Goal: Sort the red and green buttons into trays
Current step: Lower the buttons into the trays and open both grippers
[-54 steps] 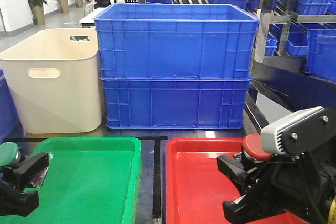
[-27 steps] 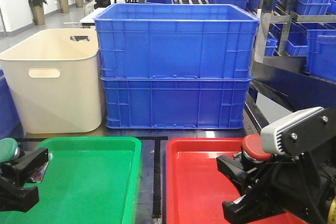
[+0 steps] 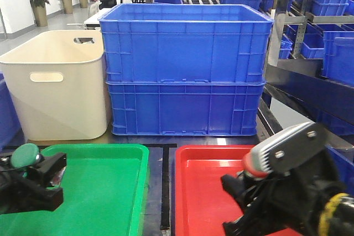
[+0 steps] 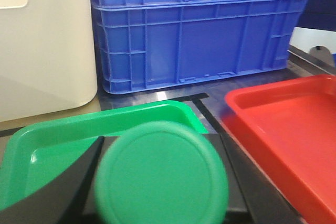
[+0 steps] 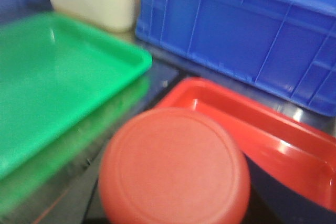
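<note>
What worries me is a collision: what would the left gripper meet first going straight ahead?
Probably the green tray, just ahead of the left gripper holding the green button; beyond, the blue crate.

Tub (image 3: 55, 87) left of crates (image 3: 185, 70), trays (image 3: 105, 192) in front

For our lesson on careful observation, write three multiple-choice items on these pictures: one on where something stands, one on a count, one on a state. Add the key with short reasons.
1. In the front view, where is the cream tub relative to the stacked blue crates?
A) left of them
B) on top of them
C) behind them

2. How many crates make up that stack?
A) one
B) two
C) four

3. What is the state of the red button?
A) lying on the floor
B) held in the right gripper
C) inside the cream tub

Key:
1 A, the tub stands beside the stack's left wall.
2 B, one crate sits on another.
3 B, its cap sits in the gripper's grasp.
</note>
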Tool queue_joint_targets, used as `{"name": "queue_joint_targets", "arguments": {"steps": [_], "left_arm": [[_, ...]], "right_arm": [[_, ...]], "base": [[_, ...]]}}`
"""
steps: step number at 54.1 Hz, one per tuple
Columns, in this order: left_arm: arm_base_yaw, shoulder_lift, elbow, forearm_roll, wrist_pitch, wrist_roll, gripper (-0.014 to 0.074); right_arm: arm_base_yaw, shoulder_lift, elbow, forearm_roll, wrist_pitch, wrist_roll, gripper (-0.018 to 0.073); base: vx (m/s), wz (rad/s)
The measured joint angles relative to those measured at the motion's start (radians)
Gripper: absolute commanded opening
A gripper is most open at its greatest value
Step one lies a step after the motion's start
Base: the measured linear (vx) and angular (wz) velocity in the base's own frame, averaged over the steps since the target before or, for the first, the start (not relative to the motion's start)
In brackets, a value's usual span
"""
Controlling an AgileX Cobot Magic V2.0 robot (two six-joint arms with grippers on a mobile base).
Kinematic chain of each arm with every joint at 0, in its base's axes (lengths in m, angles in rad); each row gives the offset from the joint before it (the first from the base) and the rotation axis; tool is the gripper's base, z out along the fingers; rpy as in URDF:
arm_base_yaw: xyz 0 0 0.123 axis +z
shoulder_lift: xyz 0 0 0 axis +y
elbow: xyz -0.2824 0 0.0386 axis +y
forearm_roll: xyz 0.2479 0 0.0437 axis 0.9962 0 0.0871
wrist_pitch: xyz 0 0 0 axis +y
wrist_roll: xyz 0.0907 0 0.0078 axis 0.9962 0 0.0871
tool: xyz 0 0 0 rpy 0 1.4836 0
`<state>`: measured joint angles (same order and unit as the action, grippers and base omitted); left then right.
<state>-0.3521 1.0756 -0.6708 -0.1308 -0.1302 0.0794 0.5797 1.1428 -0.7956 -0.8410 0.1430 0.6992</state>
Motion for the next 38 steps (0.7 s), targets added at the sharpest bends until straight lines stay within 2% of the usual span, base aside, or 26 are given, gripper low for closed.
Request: {"name": "queue_joint_targets", "arguments": {"steps": [4, 13, 19, 28, 33, 38], "left_arm": [[0.0, 0.067, 0.0, 0.0, -0.04, 0.0, -0.0006], [0.0, 0.182, 0.0, 0.0, -0.085, 0.0, -0.0006], [0.0, 0.227, 0.0, 0.0, -0.155, 0.0, -0.0006], [0.0, 0.251, 0.0, 0.0, -0.228, 0.0, 0.0], [0.0, 0.251, 0.0, 0.0, -0.235, 0.0, 0.001], [0.0, 0.251, 0.0, 0.0, -0.236, 0.0, 0.003]], "right_arm": [[0.0, 0.068, -0.015, -0.048, 0.0, 0.018, -0.0009], [0.0, 0.205, -0.08, -0.083, 0.0, 0.106, -0.0009], [-0.025, 0.267, -0.128, -0.116, -0.02, 0.18, -0.0009], [-0.171, 0.305, -0.14, -0.128, -0.119, 0.316, -0.0009], [-0.236, 0.318, -0.14, -0.133, -0.15, 0.332, -0.0009], [-0.258, 0.329, -0.14, -0.16, -0.185, 0.329, -0.0009]], "base": [[0.0, 0.0], [0.0, 0.0], [0.0, 0.0], [0.0, 0.0], [0.0, 0.0], [0.0, 0.0]]}}
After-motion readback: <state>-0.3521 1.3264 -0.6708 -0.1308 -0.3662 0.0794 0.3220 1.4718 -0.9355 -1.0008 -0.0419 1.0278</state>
